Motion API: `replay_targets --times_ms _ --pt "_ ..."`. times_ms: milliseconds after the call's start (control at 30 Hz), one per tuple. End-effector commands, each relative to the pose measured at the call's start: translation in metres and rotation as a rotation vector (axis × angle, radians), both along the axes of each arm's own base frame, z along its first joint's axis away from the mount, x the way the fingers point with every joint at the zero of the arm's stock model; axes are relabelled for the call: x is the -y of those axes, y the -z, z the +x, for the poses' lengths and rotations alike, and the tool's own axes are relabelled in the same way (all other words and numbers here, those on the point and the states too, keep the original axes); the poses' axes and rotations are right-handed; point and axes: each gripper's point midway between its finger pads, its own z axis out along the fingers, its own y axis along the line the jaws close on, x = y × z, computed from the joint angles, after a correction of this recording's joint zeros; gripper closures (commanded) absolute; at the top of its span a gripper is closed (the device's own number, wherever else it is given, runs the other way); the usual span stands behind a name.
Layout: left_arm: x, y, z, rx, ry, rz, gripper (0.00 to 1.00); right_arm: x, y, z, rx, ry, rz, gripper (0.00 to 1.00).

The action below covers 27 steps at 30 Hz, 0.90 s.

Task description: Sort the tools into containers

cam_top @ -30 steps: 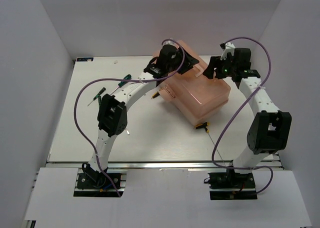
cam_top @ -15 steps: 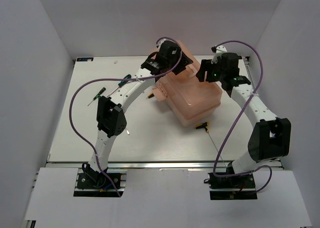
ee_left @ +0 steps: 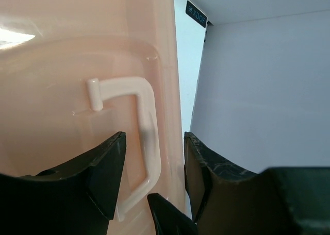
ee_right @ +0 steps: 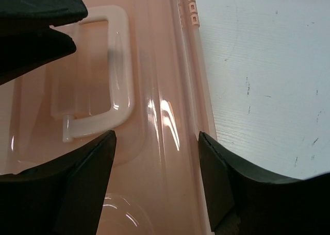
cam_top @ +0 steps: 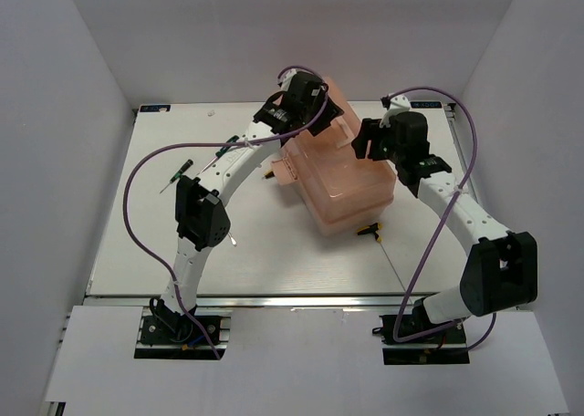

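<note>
The salmon-pink toolbox (cam_top: pixel 351 174) sits closed on the surface (cam_top: pixel 274 279), a little toward 1 o'clock from the middle, and both arms reach over it from either side. That makes sense, since none of its tray compartments can be reached while the rounded lid is down. The left pincer (ee_left: pixel 153 137) comes in at the box's 11 o'clock end. Its jaws are spread and straddle one leg of the white handle (ee_left: pixel 147 116) on the lid, with a gap showing on both sides, so it is lined up to take the handle but pinches nothing. The right pincer (ee_right: pixel 156 137) pushes against the box's 2 o'clock side, also spread. It is set across the ridged edge of the lid, with a white handle showing toward 10 o'clock of its jaws and bare surface at 3 o'clock; it grips nothing either. This looks like a bracing or lifting position while the other arm works the handle. The tools wait outside the box. One green-and-black screwdriver (cam_top: pixel 228 146) and a second (cam_top: pixel 182 170) lie at about 9 o'clock of the box, well apart from it, and a yellow-black T-handled key (cam_top: pixel 370 229) lies just beside its 6 o'clock edge. The thin dark screwdrivers are easy to pick out. By my reading, sorting has not yet begun and opening the box comes first.
</note>
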Motion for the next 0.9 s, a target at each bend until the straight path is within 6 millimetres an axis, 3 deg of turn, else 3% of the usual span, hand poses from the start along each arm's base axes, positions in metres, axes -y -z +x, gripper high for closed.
replay_targets --times_ms 0,167,367,633,867 --pt "-0.009 0.015 -0.014 -0.06 0.001 0.074 0.41 -0.033 0.104 -0.094 -0.426 -0.222 -0.058 0.31" --pt "-0.009 0.016 -0.021 -0.071 0.013 0.091 0.41 -0.049 0.101 -0.101 -0.444 -0.254 -0.012 0.31" --pt "-0.014 0.018 -0.035 -0.09 0.026 0.136 0.4 -0.062 0.099 -0.091 -0.443 -0.238 0.017 0.31" --pt "-0.049 0.031 -0.05 -0.129 -0.042 0.254 0.4 -0.057 0.1 -0.081 -0.424 -0.172 0.013 0.28" --pt "-0.054 0.051 -0.056 -0.171 -0.008 0.332 0.39 -0.049 0.088 -0.08 -0.379 -0.128 0.013 0.23"
